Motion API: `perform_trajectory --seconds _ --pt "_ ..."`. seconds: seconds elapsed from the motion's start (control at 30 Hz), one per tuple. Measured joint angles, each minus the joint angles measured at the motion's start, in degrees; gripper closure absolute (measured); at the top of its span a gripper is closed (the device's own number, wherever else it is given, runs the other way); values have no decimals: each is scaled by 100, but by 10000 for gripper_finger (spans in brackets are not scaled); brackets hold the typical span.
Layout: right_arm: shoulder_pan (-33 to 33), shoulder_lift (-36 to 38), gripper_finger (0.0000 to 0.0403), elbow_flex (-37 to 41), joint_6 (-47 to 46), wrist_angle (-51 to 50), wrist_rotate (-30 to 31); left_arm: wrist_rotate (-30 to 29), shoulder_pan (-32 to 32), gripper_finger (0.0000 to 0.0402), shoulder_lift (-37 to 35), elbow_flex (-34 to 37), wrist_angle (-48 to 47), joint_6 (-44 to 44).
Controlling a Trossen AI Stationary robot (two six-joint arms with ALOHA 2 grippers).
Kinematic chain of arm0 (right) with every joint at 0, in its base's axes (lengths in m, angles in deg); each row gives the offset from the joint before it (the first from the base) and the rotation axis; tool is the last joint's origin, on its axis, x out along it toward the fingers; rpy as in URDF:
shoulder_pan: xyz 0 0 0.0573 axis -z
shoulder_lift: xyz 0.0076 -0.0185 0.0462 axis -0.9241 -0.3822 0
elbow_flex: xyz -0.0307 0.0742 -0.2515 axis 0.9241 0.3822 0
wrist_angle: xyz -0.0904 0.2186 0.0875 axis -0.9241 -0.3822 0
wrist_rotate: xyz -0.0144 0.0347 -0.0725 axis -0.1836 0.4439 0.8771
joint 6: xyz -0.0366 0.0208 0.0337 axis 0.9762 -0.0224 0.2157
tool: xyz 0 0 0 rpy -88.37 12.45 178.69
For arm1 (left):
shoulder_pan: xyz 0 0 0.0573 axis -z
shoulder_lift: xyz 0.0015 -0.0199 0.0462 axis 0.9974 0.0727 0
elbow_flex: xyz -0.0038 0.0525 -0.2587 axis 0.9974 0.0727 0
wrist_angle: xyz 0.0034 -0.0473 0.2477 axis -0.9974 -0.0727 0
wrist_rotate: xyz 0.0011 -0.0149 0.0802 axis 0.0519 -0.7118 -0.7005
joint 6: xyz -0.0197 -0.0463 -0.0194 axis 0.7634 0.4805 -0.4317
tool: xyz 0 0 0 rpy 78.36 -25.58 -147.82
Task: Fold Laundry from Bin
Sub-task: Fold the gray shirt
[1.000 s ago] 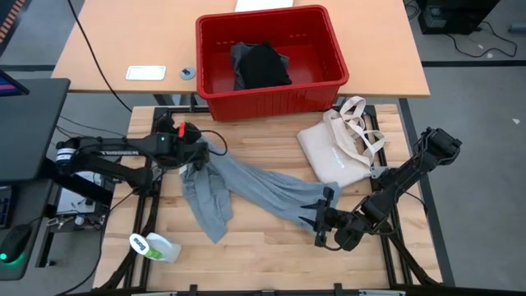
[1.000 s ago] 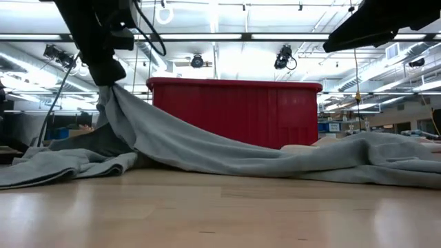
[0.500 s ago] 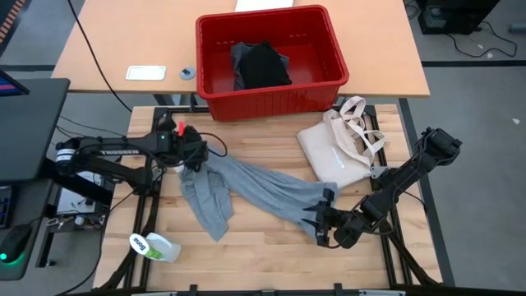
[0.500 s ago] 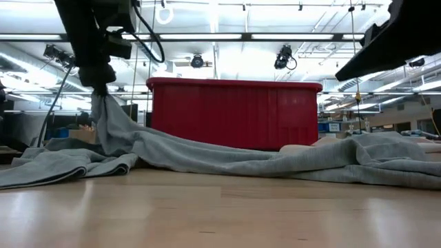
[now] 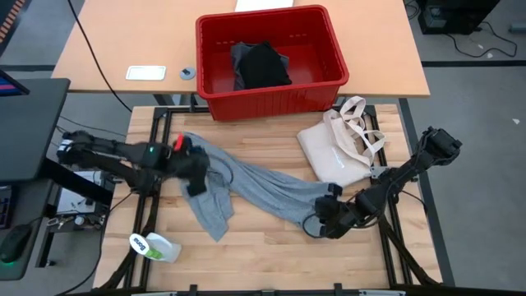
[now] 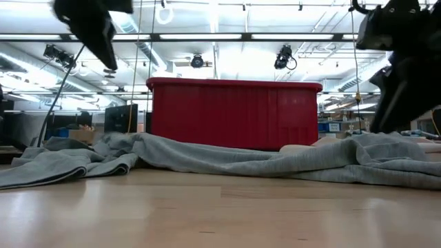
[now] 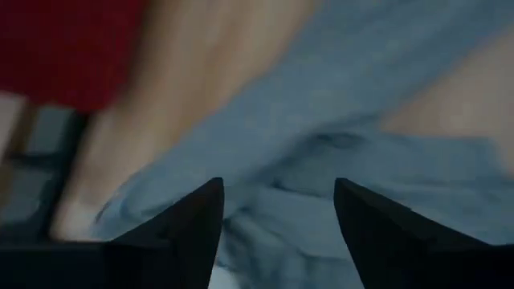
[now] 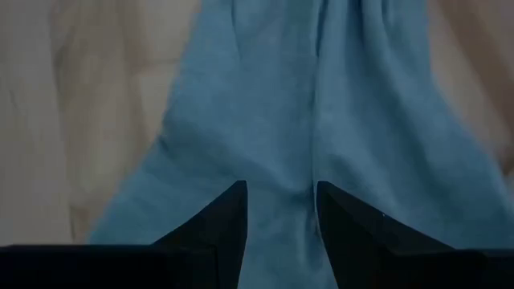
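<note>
High view: my left jaws (image 5: 196, 168) hang apart above the T-shirt (image 5: 246, 185); right jaws (image 5: 322, 220) clamp its right end. Best to spread it flat on the tabletop (image 5: 271, 255).

The bin (image 5: 271, 97) is shiny red plastic. The shirt (image 5: 263, 187) is soft grey cloth. The table (image 5: 271, 247) is smooth wood.

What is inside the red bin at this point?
The high view shows the red bin holding a black garment bunched toward its middle, with a strip of darker grey cloth at its left edge. Whatever lies under that pile is covered. The bin floor around it is bare.
</note>
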State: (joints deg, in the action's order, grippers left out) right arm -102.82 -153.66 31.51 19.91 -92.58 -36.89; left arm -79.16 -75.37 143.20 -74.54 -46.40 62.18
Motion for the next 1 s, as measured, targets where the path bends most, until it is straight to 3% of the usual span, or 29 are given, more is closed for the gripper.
perform_trajectory --seconds 0.1,0.23,0.37,0.6,0.8,1.0 --pt "13 0 245 -2 -36 31 -334 423 751 171 33 288 376 394" --pt "-55 -55 245 -9 5 104 -284 965 1724 188 310 971 1596 1159" --pt "-8 -314 245 -9 81 117 -332 1240 2313 206 899 1495 2645 1654" --pt "165 -1000 245 -9 285 317 -692 1130 2417 221 2127 1550 2841 2030" --pt "197 -1158 245 -56 316 16 -943 2389 2420 221 2794 1495 2907 2226" --pt "173 -772 245 -17 279 -991 -1296 3557 2691 221 2787 1254 2709 2626"
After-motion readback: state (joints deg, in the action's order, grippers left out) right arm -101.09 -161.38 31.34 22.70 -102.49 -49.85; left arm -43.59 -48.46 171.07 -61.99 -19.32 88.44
